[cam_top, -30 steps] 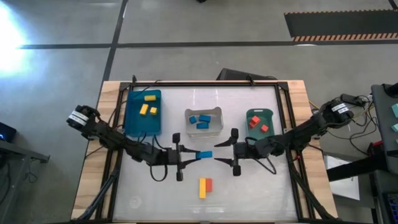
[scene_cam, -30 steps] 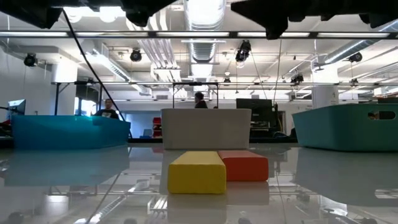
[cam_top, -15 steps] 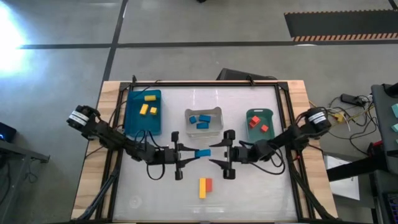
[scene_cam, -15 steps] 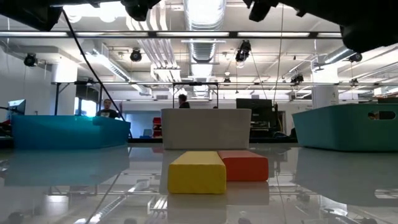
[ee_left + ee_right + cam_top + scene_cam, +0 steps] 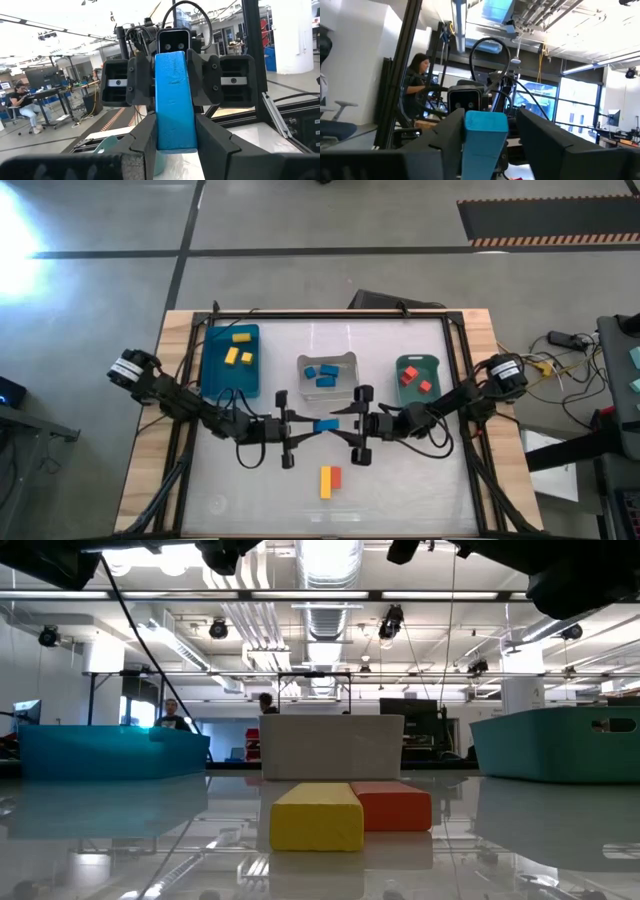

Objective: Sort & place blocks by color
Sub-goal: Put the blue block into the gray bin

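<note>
Left gripper [image 5: 300, 430] is seen clamped on a blue block [image 5: 326, 425], which is held above the table [image 5: 400, 480] just in front of the clear bin [image 5: 328, 375]. In the left wrist view the blue block [image 5: 174, 100] is pinched between that arm's two dark fingers [image 5: 150, 135]. Right gripper [image 5: 345, 430] is placed at the block's other end, facing the left one; its fingers [image 5: 540, 135] are spread around the block [image 5: 485, 132], with a gap visible on one side, so a grip by it cannot be confirmed. Further blue blocks [image 5: 322, 374] are found inside the clear bin. Yellow blocks [image 5: 238, 352] lie in the blue bin [image 5: 212, 380] to the clear bin's left, and red blocks [image 5: 413, 380] in the green bin [image 5: 418, 361] to its right. A yellow block [image 5: 325, 481] and a red block [image 5: 335, 476] rest touching each other on the table, well in front of the clear bin.
</note>
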